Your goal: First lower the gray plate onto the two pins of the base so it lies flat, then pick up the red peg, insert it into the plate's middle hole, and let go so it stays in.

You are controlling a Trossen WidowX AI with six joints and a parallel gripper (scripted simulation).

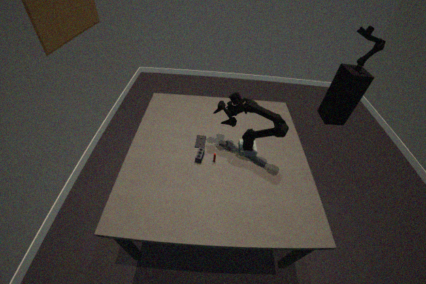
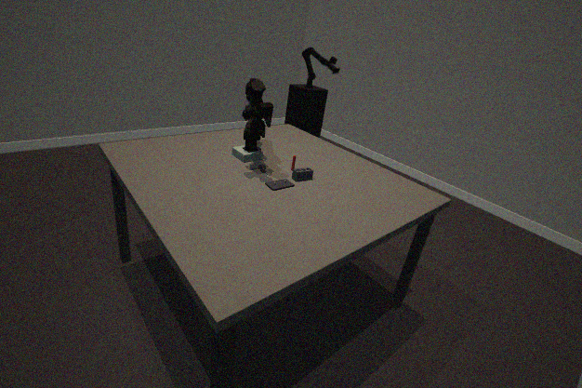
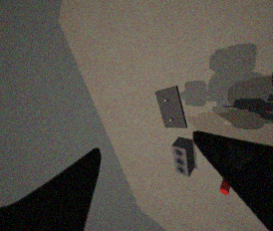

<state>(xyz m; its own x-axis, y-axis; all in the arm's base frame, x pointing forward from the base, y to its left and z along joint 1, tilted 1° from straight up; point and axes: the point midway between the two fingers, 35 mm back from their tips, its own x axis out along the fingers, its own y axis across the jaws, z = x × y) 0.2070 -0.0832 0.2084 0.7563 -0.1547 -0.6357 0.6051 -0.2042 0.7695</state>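
The base (image 1: 203, 143) (image 2: 279, 184) (image 3: 171, 110) is a thin grey slab lying flat on the table, with two small pins on top. The gray plate (image 1: 199, 156) (image 2: 302, 174) (image 3: 190, 159) is a thick block with three holes in a row on its upper face. It rests on the table beside one end of the base, not on the pins. The red peg (image 1: 214, 157) (image 2: 294, 163) (image 3: 224, 187) stands upright near the plate, partly hidden by a finger in the wrist view. My gripper (image 1: 218, 118) (image 3: 146, 143) is wide open and empty, high above the table, clear of all three.
The arm's pale mount (image 2: 242, 153) stands on the table (image 1: 213, 205) (image 2: 263, 233), on the peg's side of the base. Arm shadows fall near the base. A second arm on a dark pedestal (image 1: 343, 98) (image 2: 305, 105) stands off the table. An orange-brown panel (image 1: 58, 5) shows at upper left.
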